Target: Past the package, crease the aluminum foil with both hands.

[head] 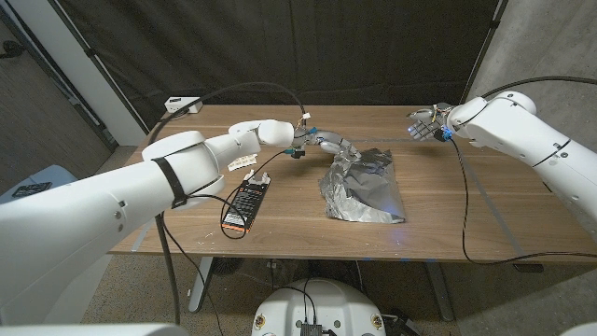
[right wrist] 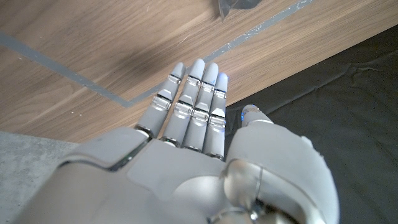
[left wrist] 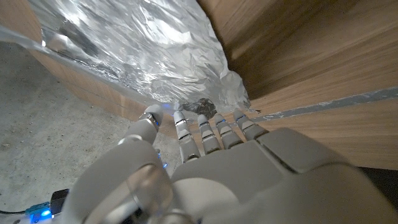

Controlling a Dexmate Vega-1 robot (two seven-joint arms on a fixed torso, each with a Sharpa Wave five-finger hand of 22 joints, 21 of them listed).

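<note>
The crumpled aluminum foil (head: 364, 187) lies on the middle of the wooden table (head: 448, 219), its far left corner raised. My left hand (head: 331, 147) reaches to that corner past the black package (head: 247, 203), which lies flat left of the foil. In the left wrist view its fingers (left wrist: 205, 134) stretch out with their tips against the foil's (left wrist: 155, 50) crumpled edge and nothing clasped. My right hand (head: 424, 126) hovers over the far right of the table, apart from the foil. In the right wrist view this hand (right wrist: 199, 143) holds nothing, and the foil (right wrist: 233, 5) shows beyond its straight fingers.
A white label (head: 244, 161) lies by the package's far end. A small white box (head: 184, 105) sits at the table's far left corner. Grey tape lines (head: 478, 187) run across the right side. A black cable (head: 463, 201) hangs from the right arm.
</note>
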